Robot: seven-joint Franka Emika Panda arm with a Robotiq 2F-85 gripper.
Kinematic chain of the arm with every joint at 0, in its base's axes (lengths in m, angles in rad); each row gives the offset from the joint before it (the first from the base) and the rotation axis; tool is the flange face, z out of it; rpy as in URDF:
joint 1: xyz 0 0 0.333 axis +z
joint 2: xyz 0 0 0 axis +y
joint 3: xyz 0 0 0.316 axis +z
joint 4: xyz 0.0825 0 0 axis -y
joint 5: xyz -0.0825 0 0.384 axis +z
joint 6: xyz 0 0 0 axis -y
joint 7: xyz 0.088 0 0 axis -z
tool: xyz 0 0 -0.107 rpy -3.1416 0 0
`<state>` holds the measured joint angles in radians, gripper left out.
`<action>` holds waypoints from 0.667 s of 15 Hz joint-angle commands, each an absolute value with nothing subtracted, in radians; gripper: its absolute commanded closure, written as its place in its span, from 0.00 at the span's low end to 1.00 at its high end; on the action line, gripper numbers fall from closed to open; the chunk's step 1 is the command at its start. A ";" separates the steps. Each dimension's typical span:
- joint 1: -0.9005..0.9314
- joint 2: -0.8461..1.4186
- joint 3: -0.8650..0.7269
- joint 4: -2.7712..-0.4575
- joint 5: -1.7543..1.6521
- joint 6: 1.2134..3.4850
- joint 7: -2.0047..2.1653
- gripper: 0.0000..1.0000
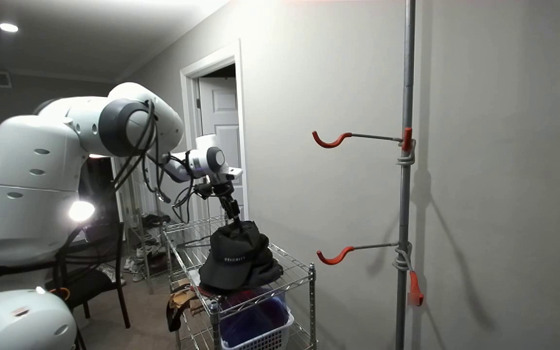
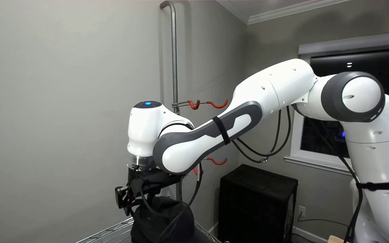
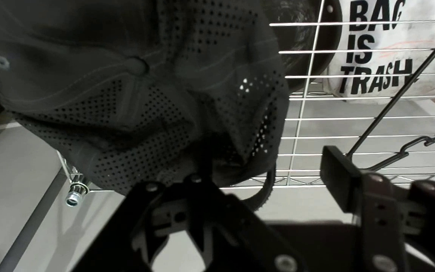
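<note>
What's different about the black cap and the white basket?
The cap is black; the basket is white. The cap is above the wire shelf; the basket is below it. The cap looks soft and creased; the basket looks stiff. Both have holes.

the white arm [image 2: 275, 82] has dark grey bands [image 2: 331, 98], black straps [image 2: 222, 130] and cables [image 1: 150, 125]. a blue light [image 2: 148, 103] tops its wrist [image 2: 144, 131]. the black end effector [image 3: 270, 166] shows round screws [image 3: 285, 263].
</note>
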<state>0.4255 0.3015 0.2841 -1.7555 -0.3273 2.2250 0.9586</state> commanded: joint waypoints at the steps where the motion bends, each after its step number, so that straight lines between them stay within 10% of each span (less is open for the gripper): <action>1: 0.427 0.283 0.270 -1.767 -0.272 2.250 0.914 0.00; 10: 0.419 0.155 0.286 -1.821 -0.199 2.168 0.869 0.00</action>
<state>0.4259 0.2602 0.2785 -1.7576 -0.2602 2.2152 0.9380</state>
